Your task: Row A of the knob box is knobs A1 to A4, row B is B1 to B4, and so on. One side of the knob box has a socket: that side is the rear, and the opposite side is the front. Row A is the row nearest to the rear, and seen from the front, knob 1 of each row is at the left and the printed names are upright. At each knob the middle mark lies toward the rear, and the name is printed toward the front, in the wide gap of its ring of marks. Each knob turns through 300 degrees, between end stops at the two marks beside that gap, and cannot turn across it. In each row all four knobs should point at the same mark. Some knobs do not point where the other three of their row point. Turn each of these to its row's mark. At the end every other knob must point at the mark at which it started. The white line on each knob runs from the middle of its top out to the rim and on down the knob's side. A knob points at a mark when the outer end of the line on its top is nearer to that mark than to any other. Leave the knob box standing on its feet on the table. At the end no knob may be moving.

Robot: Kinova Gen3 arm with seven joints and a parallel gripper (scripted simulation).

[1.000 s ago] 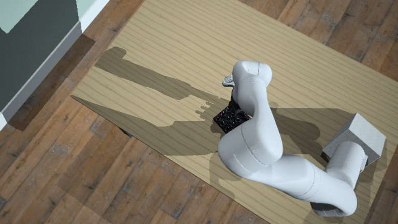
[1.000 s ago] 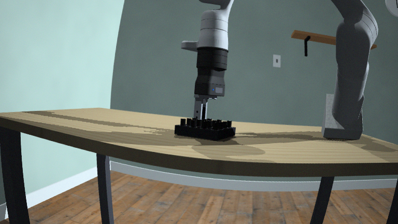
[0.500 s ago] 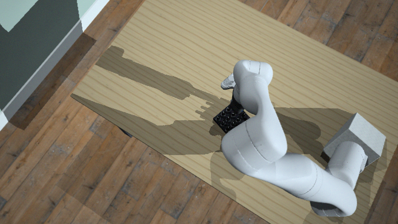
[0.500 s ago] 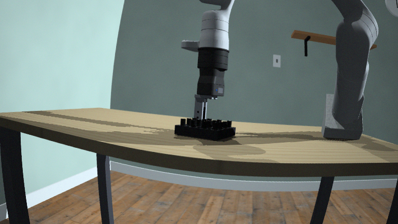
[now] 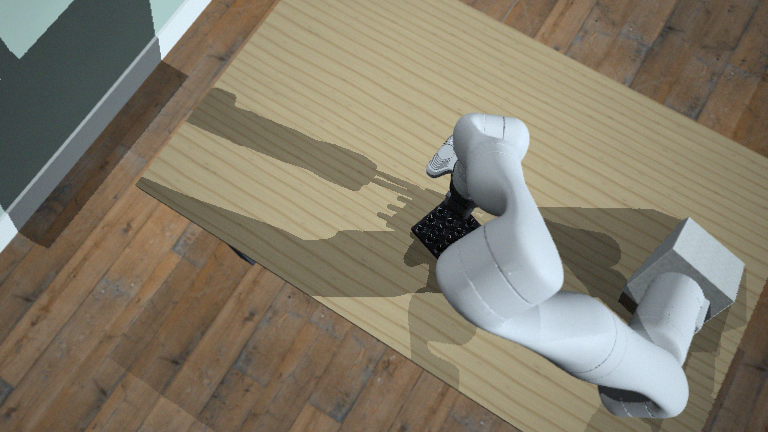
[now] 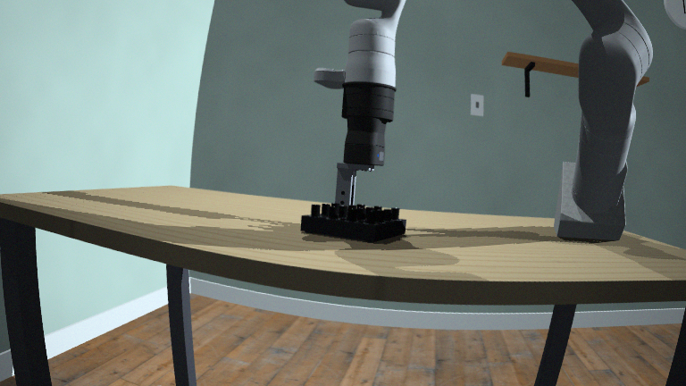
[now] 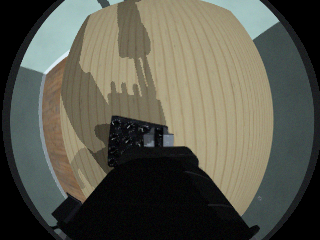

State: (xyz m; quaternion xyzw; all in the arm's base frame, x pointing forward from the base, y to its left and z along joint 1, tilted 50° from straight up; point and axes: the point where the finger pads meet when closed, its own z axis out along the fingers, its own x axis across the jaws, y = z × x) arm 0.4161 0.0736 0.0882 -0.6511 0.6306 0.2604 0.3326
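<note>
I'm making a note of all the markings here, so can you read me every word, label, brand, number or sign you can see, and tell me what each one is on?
No text can be read in any view.
Knob box: any printed names are too small and dark.
Gripper: no readable lettering.
</note>
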